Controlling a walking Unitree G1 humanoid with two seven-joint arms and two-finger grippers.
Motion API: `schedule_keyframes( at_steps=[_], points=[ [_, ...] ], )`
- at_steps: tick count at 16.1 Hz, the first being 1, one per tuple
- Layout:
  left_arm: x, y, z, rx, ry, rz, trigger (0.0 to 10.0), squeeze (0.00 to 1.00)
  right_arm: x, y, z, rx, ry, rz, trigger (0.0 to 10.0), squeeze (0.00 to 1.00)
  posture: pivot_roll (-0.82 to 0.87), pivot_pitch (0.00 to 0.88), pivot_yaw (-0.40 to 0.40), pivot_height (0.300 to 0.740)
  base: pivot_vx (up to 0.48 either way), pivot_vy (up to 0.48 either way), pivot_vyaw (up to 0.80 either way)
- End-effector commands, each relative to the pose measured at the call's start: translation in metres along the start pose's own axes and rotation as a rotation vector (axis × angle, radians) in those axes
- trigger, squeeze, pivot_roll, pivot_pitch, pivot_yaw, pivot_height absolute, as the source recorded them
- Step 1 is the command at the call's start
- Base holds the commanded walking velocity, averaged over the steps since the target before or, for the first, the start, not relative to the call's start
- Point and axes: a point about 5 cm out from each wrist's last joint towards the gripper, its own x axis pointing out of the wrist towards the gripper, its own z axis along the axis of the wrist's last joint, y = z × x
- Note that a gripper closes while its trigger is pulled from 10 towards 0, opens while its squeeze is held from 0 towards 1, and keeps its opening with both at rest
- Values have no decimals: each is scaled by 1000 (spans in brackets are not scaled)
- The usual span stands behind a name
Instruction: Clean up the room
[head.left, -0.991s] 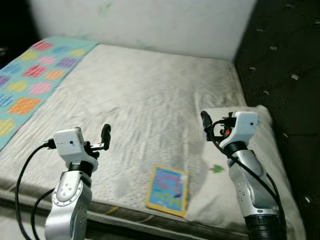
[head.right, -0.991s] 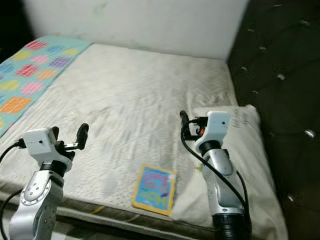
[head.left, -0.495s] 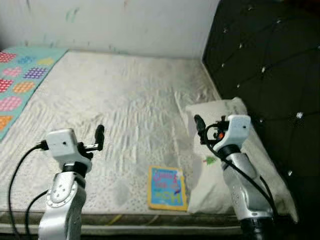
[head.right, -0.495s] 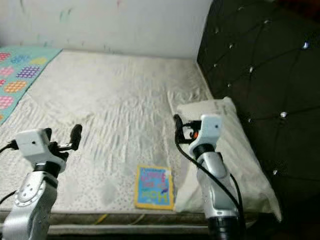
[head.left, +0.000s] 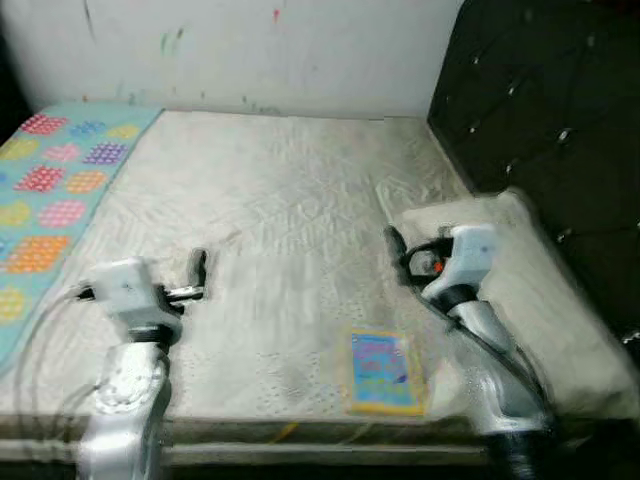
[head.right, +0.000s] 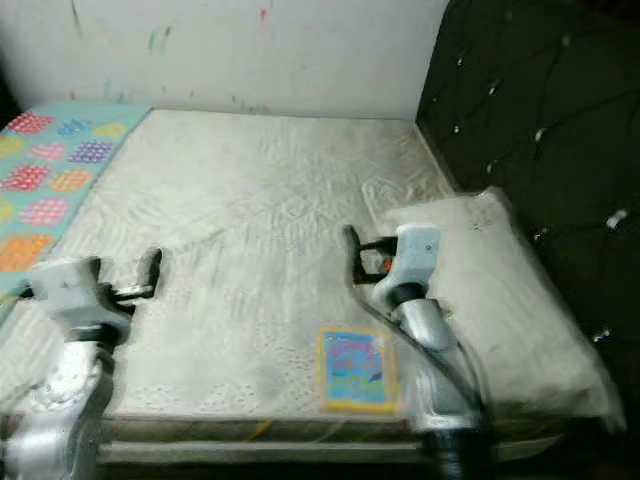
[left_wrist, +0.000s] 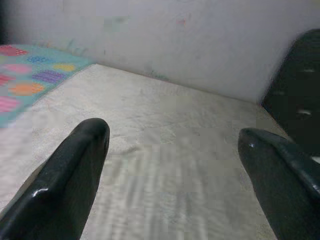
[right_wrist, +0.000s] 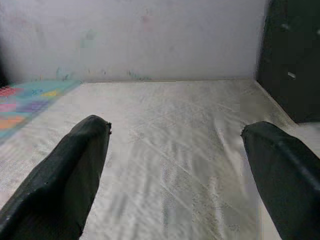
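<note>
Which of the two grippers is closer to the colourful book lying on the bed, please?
The right gripper is closer: it hovers above the mattress just behind the book, beside the pillow. The left gripper is across the bed, towards the patterned blanket.

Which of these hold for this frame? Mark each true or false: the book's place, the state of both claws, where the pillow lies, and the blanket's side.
1. The colourful flat picture book lies near the mattress's front edge. True.
2. The left claw is shut on the book. False: it is open and holds nothing.
3. The right claw is open. True.
4. The white pillow lies beside the dark tufted headboard. True.
5. The teal patchwork blanket lies on the robot's right. False: it lies on its left.
</note>
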Motion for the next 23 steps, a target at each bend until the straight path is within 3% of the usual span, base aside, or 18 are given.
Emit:
schedule_keyframes(
  at_steps=[1,23],
  points=[
    [0,6,2,16,2,19,10000,0,3,4,5,0,-14,12,10000,0,-13,0,-20,740,0,442,0],
    [0,5,1,13,6,19,10000,0,0,6,-3,-2,19,54,10000,0,-17,0,-26,740,0,449,0]
  ],
)
